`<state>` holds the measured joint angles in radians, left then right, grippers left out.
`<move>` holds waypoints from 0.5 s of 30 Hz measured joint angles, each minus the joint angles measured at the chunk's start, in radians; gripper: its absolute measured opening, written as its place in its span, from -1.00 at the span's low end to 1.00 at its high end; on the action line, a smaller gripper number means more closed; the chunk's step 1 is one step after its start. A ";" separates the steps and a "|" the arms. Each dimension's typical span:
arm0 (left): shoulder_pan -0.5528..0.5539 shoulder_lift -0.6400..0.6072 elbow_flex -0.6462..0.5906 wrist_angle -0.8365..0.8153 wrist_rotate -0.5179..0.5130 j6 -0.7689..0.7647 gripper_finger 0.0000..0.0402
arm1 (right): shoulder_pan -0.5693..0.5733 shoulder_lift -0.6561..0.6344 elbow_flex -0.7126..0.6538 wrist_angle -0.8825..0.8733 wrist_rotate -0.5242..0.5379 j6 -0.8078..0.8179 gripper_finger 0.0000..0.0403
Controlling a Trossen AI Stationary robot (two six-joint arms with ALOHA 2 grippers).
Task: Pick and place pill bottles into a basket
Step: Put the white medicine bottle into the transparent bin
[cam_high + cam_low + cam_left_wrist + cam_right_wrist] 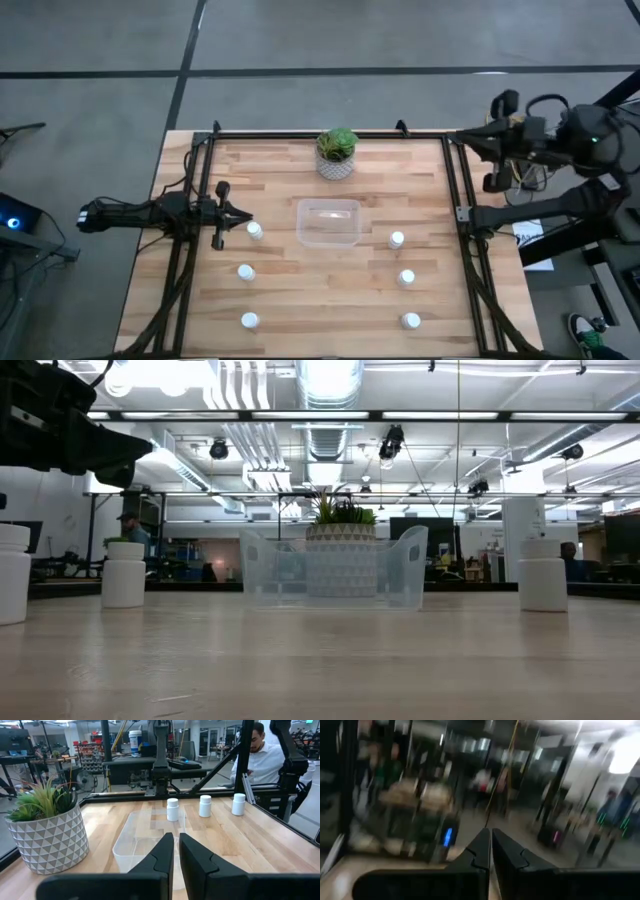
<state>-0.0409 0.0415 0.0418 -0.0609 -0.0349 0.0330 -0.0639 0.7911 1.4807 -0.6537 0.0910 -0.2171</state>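
Note:
The clear basket (328, 222) stands mid-table, also seen in the left wrist view (145, 832) and the low view (335, 570). Several white pill bottles stand upright on their bases. Three are left of the basket, the farthest (254, 231) just off my left gripper's tips. Three are on its right (397, 239) (406, 278) (411, 321). My left gripper (240, 213) (175, 839) lies level at the table's left edge, shut and holding nothing, pointing at the basket. My right gripper (465, 134) (490, 834) is shut and holds nothing, raised high above the table's far right corner.
A white patterned pot with a green plant (337, 153) stands just beyond the basket at the far edge. Black frame rails (455, 230) run along the left, right and far sides. A person in a white shirt (262, 755) sits beyond the right edge.

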 joint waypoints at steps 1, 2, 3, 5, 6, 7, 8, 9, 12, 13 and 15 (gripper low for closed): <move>0.000 0.000 0.000 0.000 0.000 0.000 -0.94 | 0.000 0.034 0.052 -0.081 0.000 0.018 -0.96; 0.000 0.000 0.000 0.000 0.000 0.000 -0.94 | 0.000 0.069 0.100 -0.164 0.000 0.036 -0.96; 0.000 0.000 0.000 0.000 0.000 0.000 -0.94 | 0.000 0.101 0.145 -0.245 -0.001 0.055 -0.96; 0.000 0.000 0.000 0.000 0.000 0.000 -0.94 | 0.000 0.162 0.228 -0.410 -0.001 0.091 -0.96; 0.000 0.000 0.000 0.000 0.000 0.000 -0.94 | 0.000 0.191 0.262 -0.486 -0.001 0.109 -0.96; 0.000 0.000 0.000 0.000 0.000 0.000 -0.94 | 0.000 0.222 0.294 -0.562 -0.001 0.126 -0.96; 0.000 0.000 0.000 0.000 0.000 0.000 -0.94 | 0.000 0.249 0.323 -0.633 -0.004 0.142 -0.96; 0.000 0.000 0.000 0.000 0.000 0.000 -0.94 | 0.000 0.274 0.347 -0.694 -0.009 0.157 -0.96; 0.000 0.000 0.000 0.000 0.000 0.000 -0.94 | 0.000 0.343 0.397 -0.837 -0.013 0.188 -0.96; 0.000 0.000 0.000 0.000 0.000 0.000 -0.94 | 0.000 0.363 0.405 -0.869 -0.013 0.191 -0.96; 0.000 0.000 0.000 0.000 0.000 0.000 -0.94 | 0.000 0.396 0.411 -0.908 -0.023 0.194 -0.96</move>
<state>-0.0406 0.0414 0.0418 -0.0608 -0.0349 0.0330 -0.0639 1.1867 1.8919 -1.5618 0.0683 -0.0233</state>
